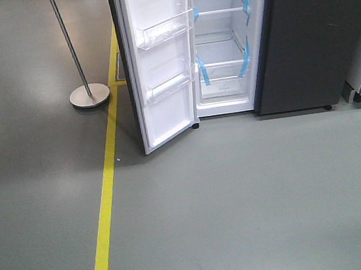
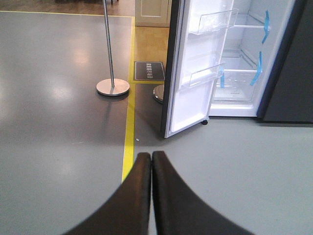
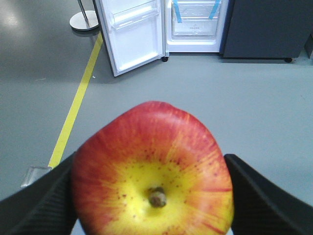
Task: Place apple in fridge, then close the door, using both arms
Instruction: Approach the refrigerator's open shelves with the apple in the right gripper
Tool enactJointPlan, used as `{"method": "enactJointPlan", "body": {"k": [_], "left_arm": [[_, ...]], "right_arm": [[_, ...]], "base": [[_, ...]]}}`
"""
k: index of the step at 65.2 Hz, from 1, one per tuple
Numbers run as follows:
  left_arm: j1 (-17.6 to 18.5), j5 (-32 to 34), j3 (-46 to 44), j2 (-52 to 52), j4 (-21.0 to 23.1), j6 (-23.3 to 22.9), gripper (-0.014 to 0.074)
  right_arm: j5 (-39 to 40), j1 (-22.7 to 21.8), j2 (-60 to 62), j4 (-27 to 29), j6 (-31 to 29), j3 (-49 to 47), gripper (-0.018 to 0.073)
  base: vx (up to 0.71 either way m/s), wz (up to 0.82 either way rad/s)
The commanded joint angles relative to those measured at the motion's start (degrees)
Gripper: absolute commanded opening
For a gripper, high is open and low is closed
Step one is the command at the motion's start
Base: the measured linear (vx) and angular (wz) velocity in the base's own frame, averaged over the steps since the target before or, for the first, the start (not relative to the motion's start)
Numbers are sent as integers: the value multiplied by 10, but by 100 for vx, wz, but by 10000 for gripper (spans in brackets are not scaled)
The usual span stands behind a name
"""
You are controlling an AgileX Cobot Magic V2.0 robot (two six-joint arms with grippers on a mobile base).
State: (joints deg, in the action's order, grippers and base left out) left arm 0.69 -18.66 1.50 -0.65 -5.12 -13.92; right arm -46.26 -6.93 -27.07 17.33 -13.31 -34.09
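Front view, left to right: one pole stand [image 1: 89, 94], one yellow floor line [image 1: 106, 202], open door [image 1: 159, 65] with two clear bins [image 1: 163, 29], white fridge [image 1: 222, 45] interior with four blue tape strips [image 1: 203, 71], one shut dark door [image 1: 312, 35]. Left wrist view only: left fingers [image 2: 142, 196] pressed together. Right wrist view only: one apple [image 3: 154, 166] clamped between right fingers [image 3: 259, 191], dimple toward camera, well apart from fridge.

Test hall: yellow floor tape [image 1: 107, 192], stanchion post [image 1: 89, 95].
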Motion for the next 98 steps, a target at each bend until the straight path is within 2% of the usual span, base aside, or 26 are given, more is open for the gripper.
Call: {"method": "enactJointPlan", "body": {"k": [1, 98], "left_arm": [[0, 42, 11, -8, 2, -4, -5], [0, 42, 11, -8, 2, -4, -5]], "right_arm": [[39, -2, -3, 10, -1, -16, 85], [39, -2, -3, 10, -1, -16, 85]], "base": [[12, 3], [10, 2]]}}
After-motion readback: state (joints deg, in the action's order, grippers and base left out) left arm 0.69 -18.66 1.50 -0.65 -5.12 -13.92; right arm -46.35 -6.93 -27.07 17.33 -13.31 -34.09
